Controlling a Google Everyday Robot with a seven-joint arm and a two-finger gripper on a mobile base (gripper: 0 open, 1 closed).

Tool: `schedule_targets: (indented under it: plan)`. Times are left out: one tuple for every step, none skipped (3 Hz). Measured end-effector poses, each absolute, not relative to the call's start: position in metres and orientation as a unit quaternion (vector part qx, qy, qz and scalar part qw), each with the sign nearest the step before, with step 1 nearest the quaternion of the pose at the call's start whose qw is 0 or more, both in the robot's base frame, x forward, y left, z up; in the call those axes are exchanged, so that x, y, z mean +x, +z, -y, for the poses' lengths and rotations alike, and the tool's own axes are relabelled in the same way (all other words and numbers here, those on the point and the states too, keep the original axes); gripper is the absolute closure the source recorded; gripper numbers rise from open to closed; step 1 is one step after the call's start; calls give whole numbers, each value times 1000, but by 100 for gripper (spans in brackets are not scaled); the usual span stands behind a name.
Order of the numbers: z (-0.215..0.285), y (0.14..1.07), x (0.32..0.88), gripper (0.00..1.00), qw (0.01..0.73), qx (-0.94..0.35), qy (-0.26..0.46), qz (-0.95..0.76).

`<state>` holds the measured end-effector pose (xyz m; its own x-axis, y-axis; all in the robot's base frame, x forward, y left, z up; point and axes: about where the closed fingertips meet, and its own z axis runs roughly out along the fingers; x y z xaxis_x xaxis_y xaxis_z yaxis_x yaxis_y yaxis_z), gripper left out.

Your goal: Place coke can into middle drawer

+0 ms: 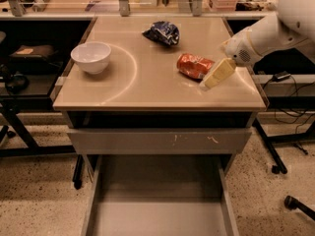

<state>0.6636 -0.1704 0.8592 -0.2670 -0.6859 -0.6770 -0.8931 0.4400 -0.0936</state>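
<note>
The gripper point(210, 81) hangs over the right of the bench point(128, 90), just beside the coke can point(194, 65). How far it is open cannot be told, and it appears to hold nothing. The red-orange, crumpled-looking can lies on its side and could roll away if nudged, missing the open middle drawer point(157, 210) below.

White bowl point(91, 57), seemingly a dark blue snack bag point(162, 32), on tan tabletop point(147, 85)
</note>
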Motion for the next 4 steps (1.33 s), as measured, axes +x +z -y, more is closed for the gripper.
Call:
schedule_targets:
  plan:
    - [159, 847, 678, 0, 346, -496, 164, -779]
    - [144, 839, 693, 0, 353, -496, 166, -776]
    - [144, 839, 694, 20, 353, -496, 166, -776]
    - [144, 839, 694, 43, 353, -496, 166, -776]
